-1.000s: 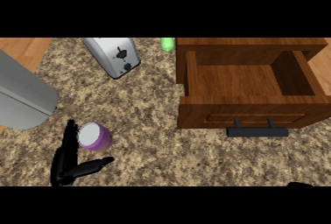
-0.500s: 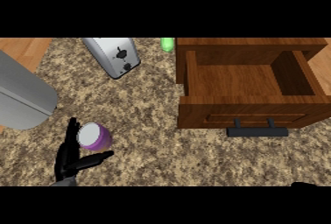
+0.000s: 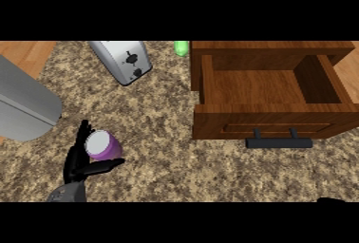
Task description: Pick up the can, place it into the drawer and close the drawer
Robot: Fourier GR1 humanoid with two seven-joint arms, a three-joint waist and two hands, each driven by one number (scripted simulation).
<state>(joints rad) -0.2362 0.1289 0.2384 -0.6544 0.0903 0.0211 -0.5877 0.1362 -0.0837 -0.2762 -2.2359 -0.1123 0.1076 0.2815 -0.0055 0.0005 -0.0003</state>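
A speckled stone worktop (image 3: 175, 171) carries everything, with a wooden drawer (image 3: 270, 88) standing open toward its right edge, its black handle (image 3: 278, 142) facing the near edge. The purple can (image 3: 102, 144) stands on the worktop near the left edge, well apart from the drawer. The left hand (image 3: 82, 163) is at the can, fingers along its left side and thumb curling under its near side (a grasp forming, though not plainly lifted). Carrying, placing and closing are left. The right hand (image 3: 331, 200) is only a dark sliver at the near right corner; I cannot tell its state.
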